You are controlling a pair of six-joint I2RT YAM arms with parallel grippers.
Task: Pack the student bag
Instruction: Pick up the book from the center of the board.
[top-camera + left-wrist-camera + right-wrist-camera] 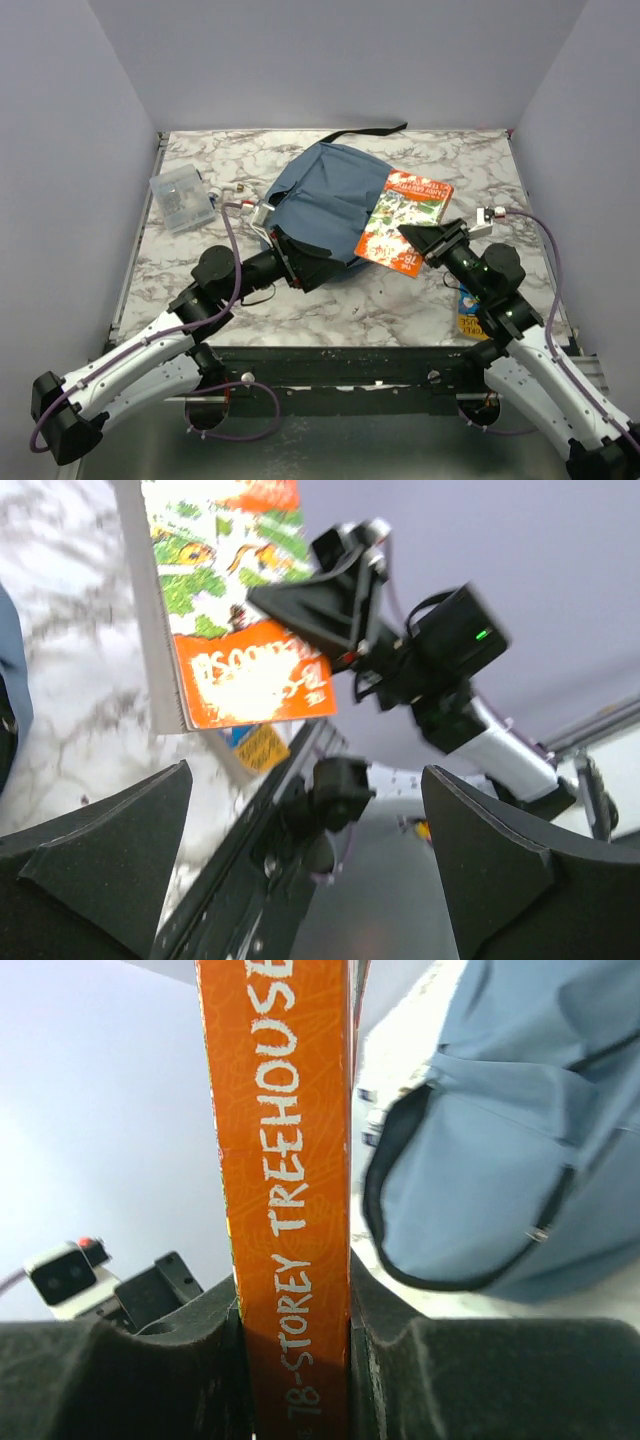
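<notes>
The student bag [325, 195] lies in the middle of the table, dusty blue, its black strap [365, 132] trailing toward the back. In the right wrist view the bag [500, 1150] shows a dark zipper opening. My right gripper [422, 238] is shut on an orange book [405, 215] and holds it by the spine beside the bag's right side. The spine [290, 1160] sits clamped between both fingers of that gripper [295, 1300]. My left gripper [300, 265] is at the bag's near edge. In its own view the left gripper [305, 780] stands wide open with nothing between the fingers.
A clear plastic box [182, 200] sits at the left of the table. A flat yellow and blue item [467, 312] lies near the front right edge under my right arm. Grey walls close in the table on three sides.
</notes>
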